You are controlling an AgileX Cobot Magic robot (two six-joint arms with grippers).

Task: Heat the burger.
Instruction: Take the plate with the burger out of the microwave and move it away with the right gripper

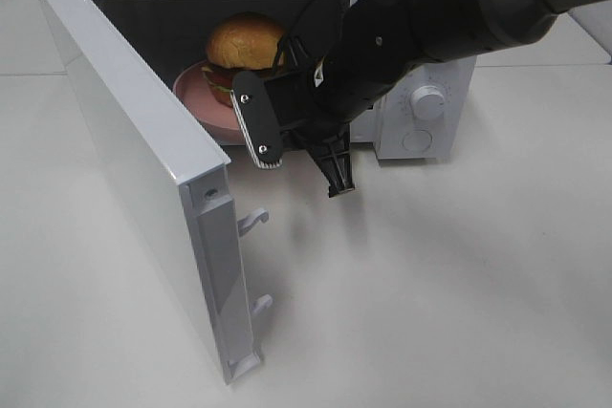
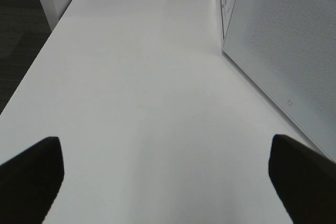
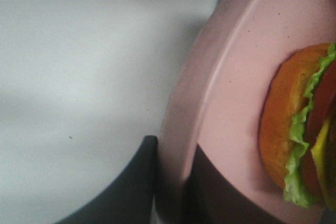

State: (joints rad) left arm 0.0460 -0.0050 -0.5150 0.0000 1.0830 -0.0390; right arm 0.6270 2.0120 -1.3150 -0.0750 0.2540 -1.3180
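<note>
Left pincer hovers spread wide and empty over the worktop. Microwave door hangs open; burger sits inside the oven on its pink plate, whose near rim the right pincer pinches (closed tight). Left: release, shut door, start heating.

I am finding no readable text, brand or number anywhere. I am seeing faint tick marks ringing the microwave's upper dial, at about 3 o'clock from the burger, too small to read.
</note>
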